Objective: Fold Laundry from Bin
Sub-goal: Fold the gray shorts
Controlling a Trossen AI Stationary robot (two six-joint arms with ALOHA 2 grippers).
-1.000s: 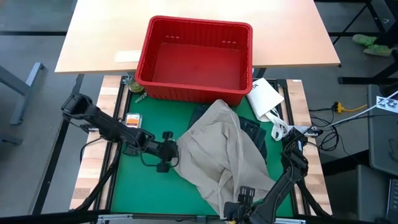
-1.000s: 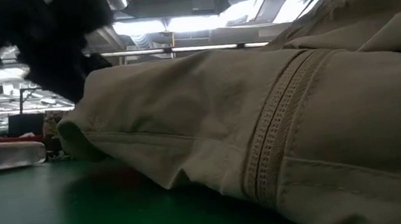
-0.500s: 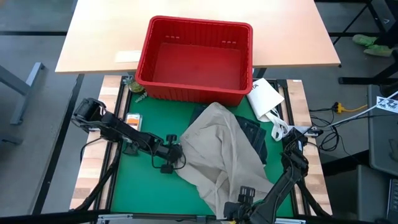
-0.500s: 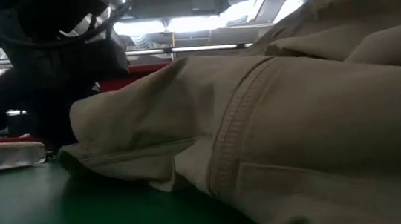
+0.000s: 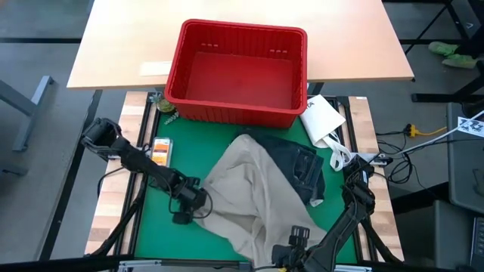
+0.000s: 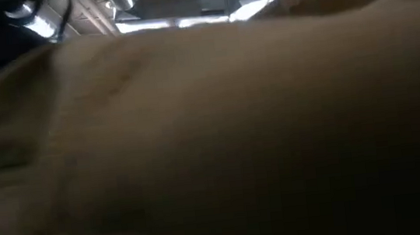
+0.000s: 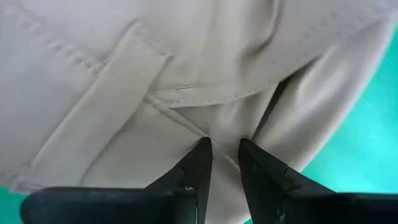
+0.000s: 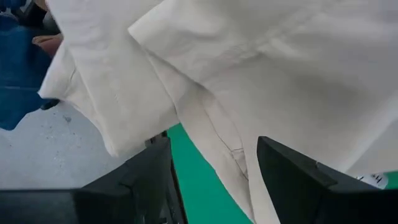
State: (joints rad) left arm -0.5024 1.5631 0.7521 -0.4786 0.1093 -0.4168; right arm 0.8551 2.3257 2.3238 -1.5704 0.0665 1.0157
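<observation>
Two garments lie on the mat before one empty bin [image 5: 236, 69]: khakis [image 5: 249, 198] over jeans [image 5: 301, 168]. Left gripper [image 7: 224, 163], low, outstretched, pinches the khakis' edge; right gripper [image 8: 214, 177], spread, sits at the near edge.

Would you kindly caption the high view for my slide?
Left gripper pinches tan khaki trousers on green mat; jeans beside, red bin empty.
</observation>
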